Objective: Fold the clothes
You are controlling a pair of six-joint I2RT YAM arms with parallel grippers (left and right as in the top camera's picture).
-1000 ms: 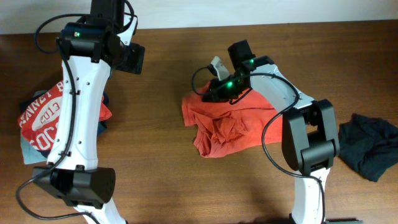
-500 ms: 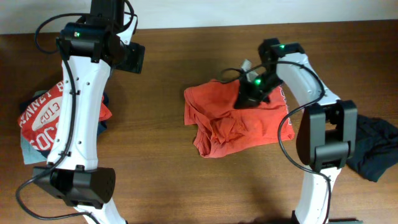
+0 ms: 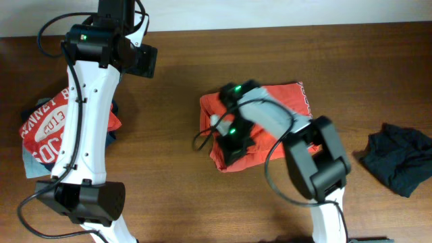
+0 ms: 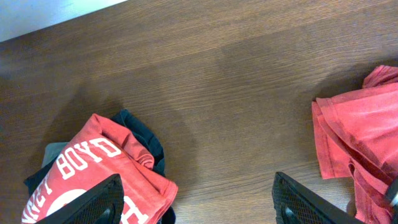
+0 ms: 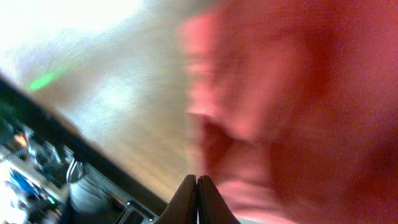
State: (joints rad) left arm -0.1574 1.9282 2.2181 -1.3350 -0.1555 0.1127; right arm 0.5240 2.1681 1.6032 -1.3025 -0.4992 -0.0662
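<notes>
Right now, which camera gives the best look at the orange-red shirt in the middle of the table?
The overhead view: it shows the orange-red shirt nearly whole, though the right arm covers its middle. The left wrist view catches only one edge; the right wrist view shows blurred red fabric.

From overhead we look straight down on the whole table (image 3: 182,202). Our left wrist view faces down from high up and shares the tee (image 4: 93,168) and the shirt (image 4: 360,124) edge with it. Our right wrist view sits very close to that shirt, blurred.
</notes>
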